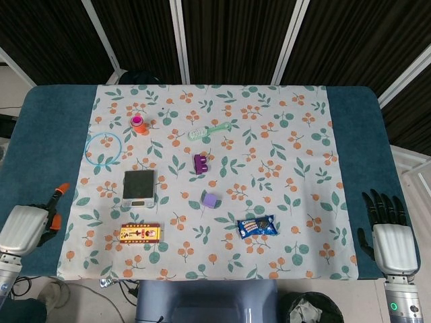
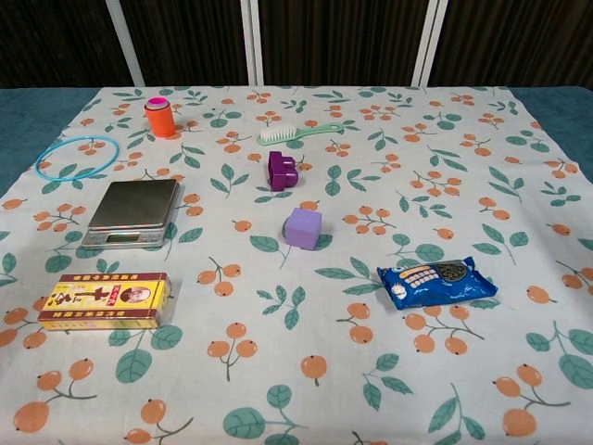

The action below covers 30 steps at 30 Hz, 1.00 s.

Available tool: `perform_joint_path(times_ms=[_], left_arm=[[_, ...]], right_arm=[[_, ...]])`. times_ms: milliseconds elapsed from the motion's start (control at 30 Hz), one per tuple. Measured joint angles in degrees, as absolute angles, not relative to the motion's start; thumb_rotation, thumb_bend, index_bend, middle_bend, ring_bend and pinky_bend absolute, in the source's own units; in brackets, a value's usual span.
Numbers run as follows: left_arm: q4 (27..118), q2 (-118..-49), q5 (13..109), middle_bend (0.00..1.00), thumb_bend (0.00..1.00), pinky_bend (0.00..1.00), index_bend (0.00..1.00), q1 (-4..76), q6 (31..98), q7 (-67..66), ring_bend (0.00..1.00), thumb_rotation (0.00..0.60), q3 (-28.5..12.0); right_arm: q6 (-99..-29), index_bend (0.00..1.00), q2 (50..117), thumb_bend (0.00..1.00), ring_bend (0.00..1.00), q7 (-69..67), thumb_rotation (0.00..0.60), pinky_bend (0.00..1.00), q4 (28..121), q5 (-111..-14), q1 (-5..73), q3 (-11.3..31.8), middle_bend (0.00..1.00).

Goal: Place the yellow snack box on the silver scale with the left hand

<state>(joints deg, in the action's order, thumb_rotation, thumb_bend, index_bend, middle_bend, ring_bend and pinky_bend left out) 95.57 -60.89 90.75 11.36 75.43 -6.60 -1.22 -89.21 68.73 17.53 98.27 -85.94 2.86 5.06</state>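
We see the box [image 2: 104, 300] lying flat on its broad face at the near left of the surface [image 1: 350, 134], long side running left to right, with the scale [image 2: 132, 212] just beyond it, apart and not touching. That layout suits the task: the box only has to be lifted and carried a short way straight back onto the plate, which is bare and level.

Our left hand [image 1: 25, 227] sits at the left edge of the surface, on the blue border, well apart from the box and holding nothing. Its back faces the head camera, so only a few orange-tipped fingers [image 1: 62, 189] show past it; we cannot tell whether they are spread or curled. We judge it is placed there to come at the box from its short left end or from above.

Our right hand [image 1: 388, 230] rests off to the far right, empty, its dark fingers [image 1: 382, 204] extended and apart, well clear of the work since the task gives it no part.

The ring [image 2: 77, 155], cup [image 2: 159, 117], brush [image 2: 298, 133], both purple blocks [image 2: 283, 171] and the blue packet [image 2: 436, 281] lie away from the box-to-scale path, so nothing blocks the move. The chest view shows neither hand.
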Motion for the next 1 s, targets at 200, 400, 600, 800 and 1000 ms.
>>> perform_joint_path(times_ms=[200,400,600,800,1000], left_arm=[[99.53,-58.92,88.41,0.79,0.61,0.73,0.06,15.83,65.08,-8.49,0.71,0.6,-0.72],[101.98,-58.45,82.1,0.79,0.61,0.73,0.06,19.32,57.86,-14.32,0.71,0.6,-0.71],[101.24,-61.15,76.73,0.78,0.61,0.73,0.06,21.12,52.94,-17.13,0.71,0.6,-0.19],[97.94,-65.06,73.42,0.78,0.61,0.73,0.06,22.29,51.32,-19.6,0.71,0.6,0.16],[96.98,-67.38,71.4,0.77,0.61,0.73,0.06,22.92,52.0,-22.01,0.71,0.6,-0.11]], right_arm=[[-89.37,0.03,68.54,0.51,0.06,17.28,0.6,0.03,98.3,-85.72,2.75,5.21,0.07],[-89.33,0.03,68.49,0.51,0.06,17.19,0.6,0.03,98.22,-85.75,2.77,5.19,0.07],[-89.45,0.03,68.44,0.51,0.06,17.16,0.6,0.03,98.22,-85.69,2.71,5.26,0.07],[-89.22,0.03,68.53,0.51,0.06,17.4,0.6,0.03,98.17,-85.7,2.79,5.16,0.07],[-89.31,0.03,68.54,0.51,0.06,17.34,0.6,0.03,98.16,-85.63,2.77,5.24,0.07]])
